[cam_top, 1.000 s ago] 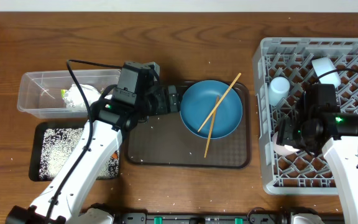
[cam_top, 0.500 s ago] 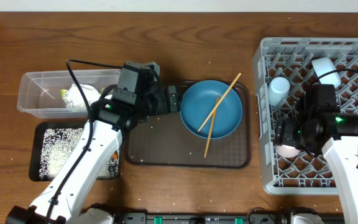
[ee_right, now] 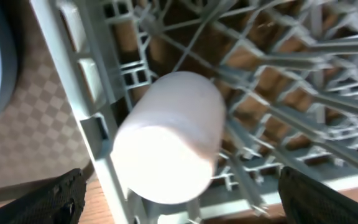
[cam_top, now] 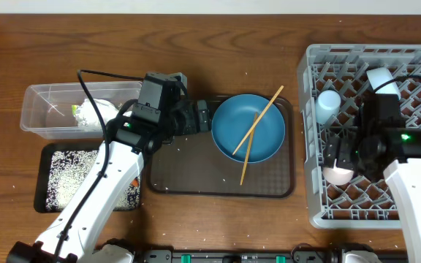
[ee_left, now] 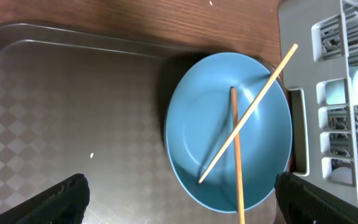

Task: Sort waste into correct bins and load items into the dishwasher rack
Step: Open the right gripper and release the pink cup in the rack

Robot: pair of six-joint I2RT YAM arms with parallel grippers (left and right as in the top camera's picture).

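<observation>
Nearest your left side, the black tray [cam_top: 48,157] lies flat on the table with white rice grains [cam_top: 68,179] spread across its floor; a few stray grains dot the table and the brown serving tray [cam_top: 188,172] just to its right. On your right, the dishwasher rack [cam_top: 314,208] fills that side of the table, and the white-pink cup [ee_right: 166,140] lies tilted among the pegs in its near-left part, close to the rack wall. The right gripper [ee_right: 179,186] hangs directly over that cup with its fingers spread wide; the cup sits clear of both and nothing is held. Further out, the blue plate [cam_top: 265,142] rests on the far-right part of the serving tray. The two chopsticks [cam_top: 258,123] lie crossed on it, one tip reaching past the plate's far rim towards the rack, one reaching over the near rim onto the serving tray. The left gripper [ee_left: 179,193] hovers just left of the plate, fingers fully apart and empty. Beyond the black tray stands the clear tub [cam_top: 39,109], with the crumpled wrapper [cam_top: 93,113] inside. In the rack, the light blue cup [cam_top: 328,106] sits by the left wall, and the pale blue bowl [cam_top: 381,80] is propped furthest back.
</observation>
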